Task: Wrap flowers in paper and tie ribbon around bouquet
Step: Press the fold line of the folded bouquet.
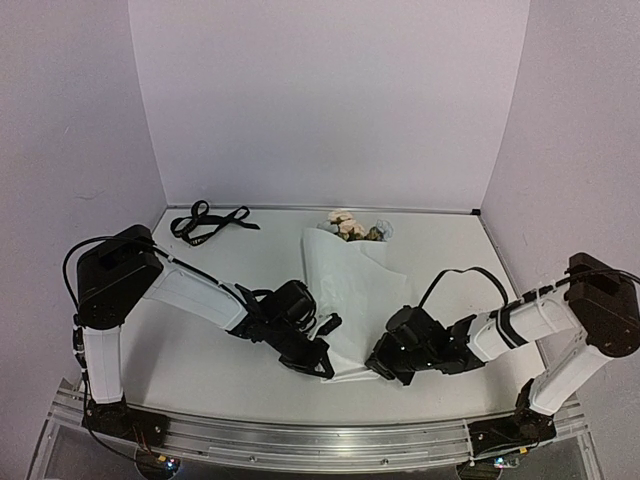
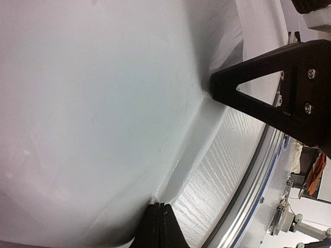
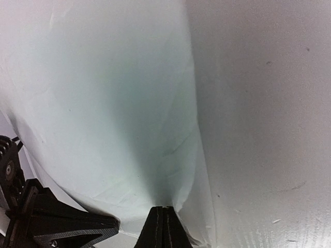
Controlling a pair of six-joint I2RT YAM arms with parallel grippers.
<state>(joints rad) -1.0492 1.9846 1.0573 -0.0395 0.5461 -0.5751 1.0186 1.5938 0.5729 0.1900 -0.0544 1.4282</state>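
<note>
Left arm: the left gripper has its fingers pressed flat together. We read it as nipping the near left edge of the paper, where a crease runs up from the tips.
Right arm: the right gripper is likewise closed, on the near right fold of the same sheet. The two sets of tips are near each other but apart.
Paper: folded loosely over the stems, with the narrow end toward the arm bases and the wide end toward the back.
Flowers: the flowers show peach blooms at the far end of the paper. The stems are hidden inside.
Why held so: we judge the twin pinches keep the overlap from springing open and gather a neck for tying.
Ribbon: the ribbon lies in a loose loop at far left, well apart from the paper. Tying is not yet begun.
Surface: the table is white and faintly textured, with a metal rail along the near edge.
Room: plain pale lilac walls stand on three sides.
</note>
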